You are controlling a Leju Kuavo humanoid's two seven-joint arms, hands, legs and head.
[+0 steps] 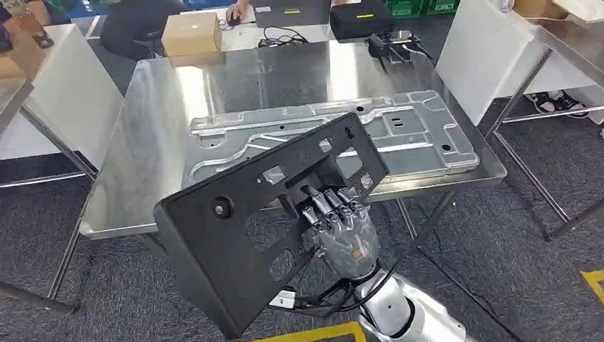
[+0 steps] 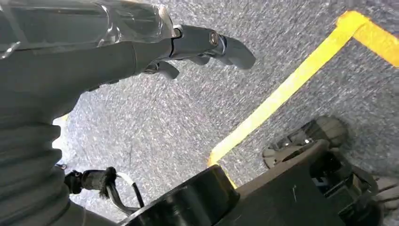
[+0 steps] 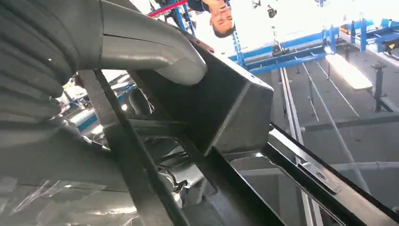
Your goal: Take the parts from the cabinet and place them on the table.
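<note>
black panel [image 1: 242, 221] hides right hand's [image 1: 342, 231] fingertips

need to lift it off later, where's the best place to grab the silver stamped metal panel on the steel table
Grip the silver stamped metal panel along its near long edge, coming from the robot's side of the steel table. It lies flat, and that raised rim sits close to the table edge, though the black plastic frame partly covers it.

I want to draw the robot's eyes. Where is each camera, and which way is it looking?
Head view: high on the robot, looking forward and down at the metal table with a grey metal plate on it; the right hand holds a black panel.
Left wrist view: behind the left hand, looking down at grey floor with a yellow line.
Right wrist view: behind the right hand's thumb, looking up past the black panel at the ceiling.
Shared: the head and right wrist views both show the black panel.
</note>
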